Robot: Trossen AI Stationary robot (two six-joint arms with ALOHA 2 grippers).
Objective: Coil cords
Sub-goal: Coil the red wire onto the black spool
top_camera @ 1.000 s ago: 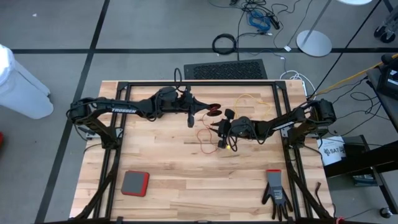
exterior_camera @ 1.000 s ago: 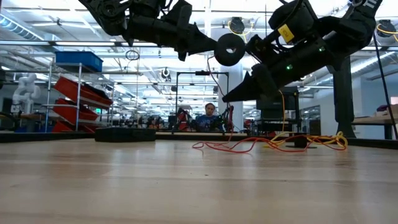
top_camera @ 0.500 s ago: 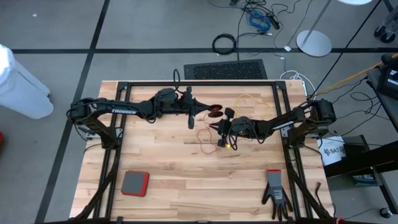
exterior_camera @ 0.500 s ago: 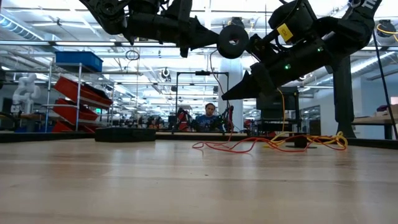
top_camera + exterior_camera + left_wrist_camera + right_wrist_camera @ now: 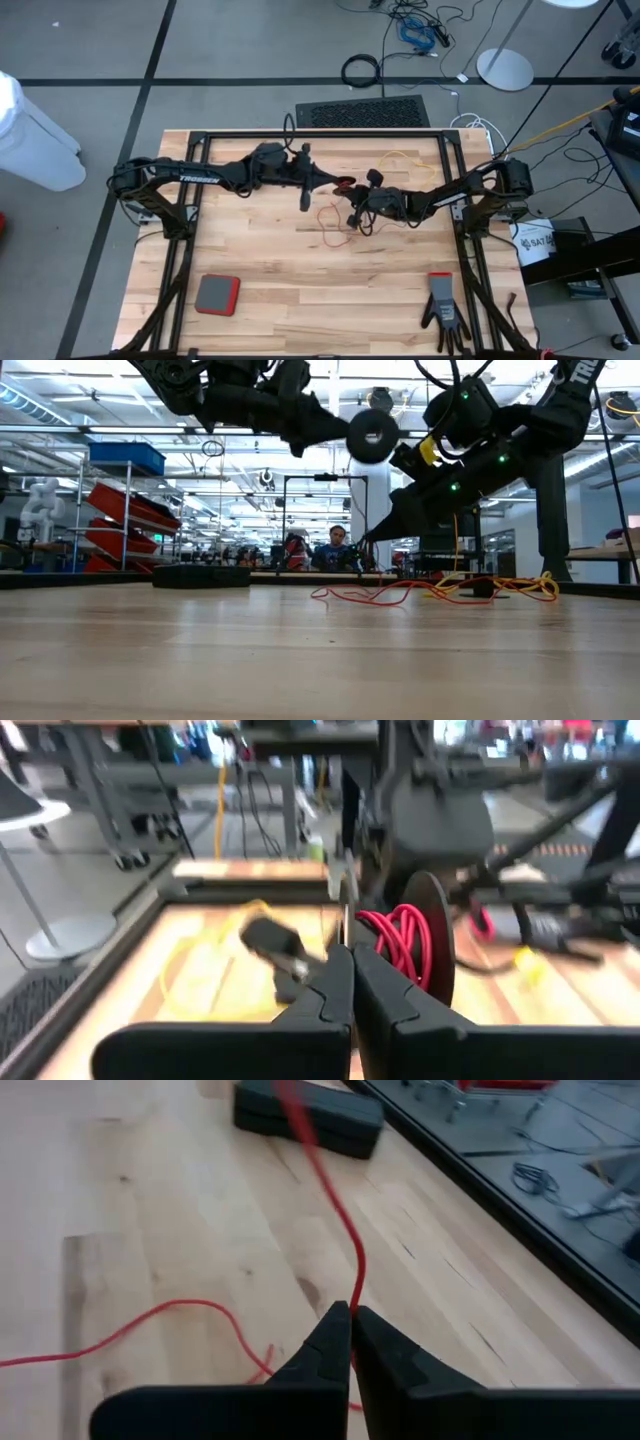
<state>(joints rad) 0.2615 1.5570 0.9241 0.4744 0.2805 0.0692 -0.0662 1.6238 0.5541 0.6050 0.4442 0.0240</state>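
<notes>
A small round black reel (image 5: pixel 372 435) wound with thin red cord (image 5: pixel 400 942) is held up in the air by my left gripper (image 5: pixel 334 183), which is shut on it over the table's middle. The cord's loose length (image 5: pixel 328 215) runs down and lies in loops on the table (image 5: pixel 370 595). My right gripper (image 5: pixel 354 220) is shut on this cord just to the right of the reel and below it. The yellow cord (image 5: pixel 400 160) lies in loops at the far right, with a small black object (image 5: pixel 275 938) beside it. My left gripper pinches the thin near flange of the reel (image 5: pixel 344 915) between its two fingers, about level, coming from the table's left. The reel is lifted clear of the table, and its red windings show beside the fingertips. My right gripper pinches a single strand of the red cord (image 5: pixel 355 1295) between its fingertips, slanting down from the table's right. The fingers lie across the cord. One part rises from the fingers toward the reel, and the other part (image 5: pixel 150 1320) lies slack on the table.
A red-edged grey pad (image 5: pixel 217 293) lies near the front left and a black glove (image 5: pixel 442 305) near the front right. A black frame (image 5: pixel 320 133) runs round the table's far edge and sides. A dark flat block (image 5: pixel 310 1120) shows beyond my right gripper.
My right gripper has rolled about its wrist and dipped a little toward the table, closing its fingers on the red cord. My left gripper has kept the reel aloft, shifting only slightly toward the front.
</notes>
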